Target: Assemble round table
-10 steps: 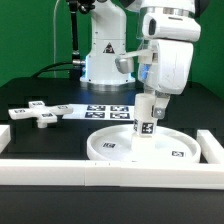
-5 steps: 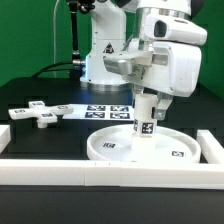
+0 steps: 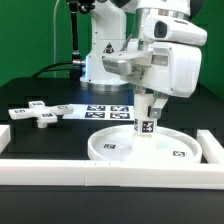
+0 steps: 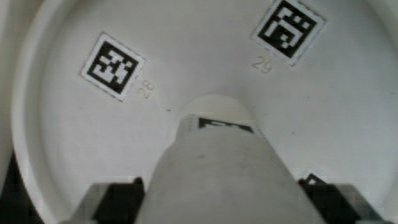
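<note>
- The cylinder leg (image 3: 144, 128) is clamped near its top by the gripper (image 3: 148, 104), with fingers (image 4: 118, 200) pressed on both sides.
- The leg is stood upright on the round disc (image 3: 104, 150).
- The cross-shaped foot (image 3: 40, 113) is laid well apart, at the exterior view's left.

A plain green wall (image 3: 25, 30) fills the back, evenly coloured, with no seam that shows. In front of it stands a bench (image 3: 45, 135) with a matt black top. A white bar (image 3: 60, 166) runs along the bench's front edge. A second bar (image 3: 212, 146) goes back along the edge at the exterior view's right and meets the first at the front corner there. A short stub of bar (image 3: 5, 136) shows at the edge on the exterior view's left. The marker board (image 3: 105, 111) lies flat near the middle of the top. A thin dark cable (image 3: 76, 30) runs down before the wall by the back edge. The light is soft and even, and shadows on the black top are faint. Below the front bar everything is dark and blurred.
</note>
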